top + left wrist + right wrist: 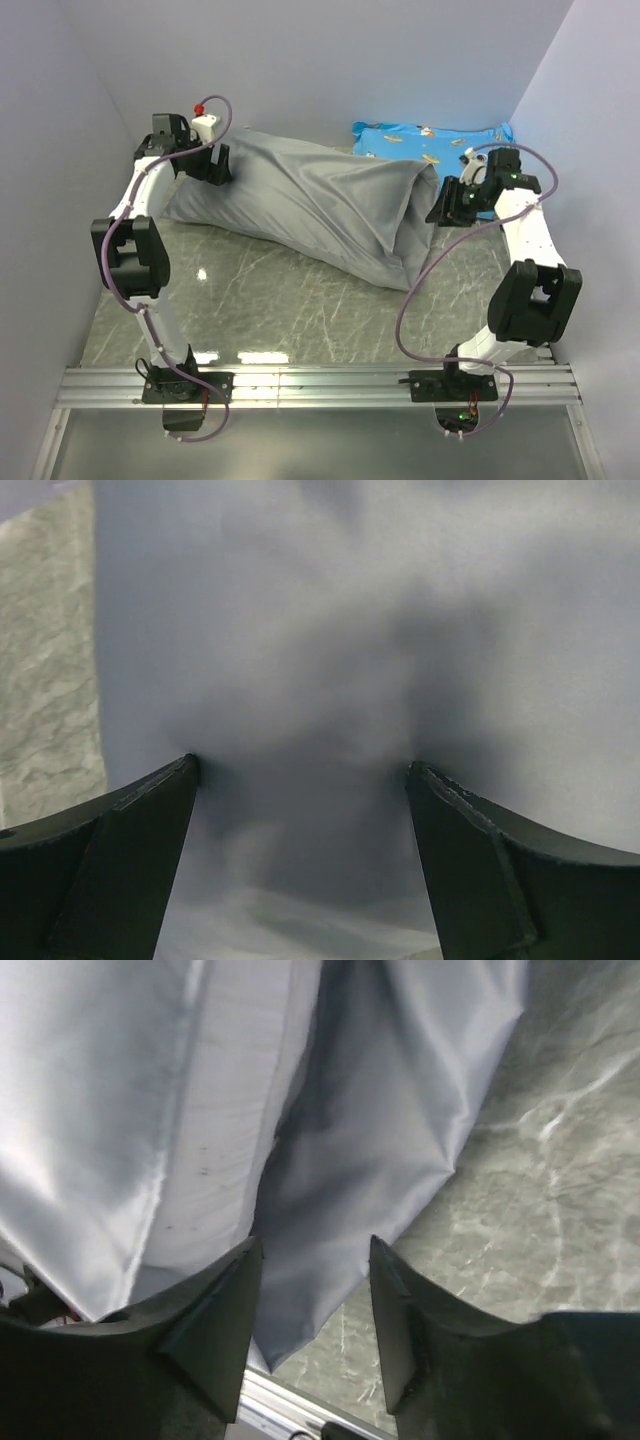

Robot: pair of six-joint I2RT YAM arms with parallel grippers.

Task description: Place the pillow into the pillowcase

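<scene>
Fingers-wise, nothing gripped: left fingers (110, 860) spread against the far end of the limp grey fabric pillowcase (300, 200) on the table (250, 300), right fingers (200, 1340) loose around its mouth, blue stuffed pillow (230, 1110) still outside, so guessing early stage, needs pinching that hem and tugging over.

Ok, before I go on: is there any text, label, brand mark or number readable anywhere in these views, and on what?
No readable text in any view.
Blue pillow: cartoon figures only, no letters can be made out.
Pillowcase: plain grey, no tag or print showing.
Left arm and right arm: no label or number can be made out at this size.
</scene>
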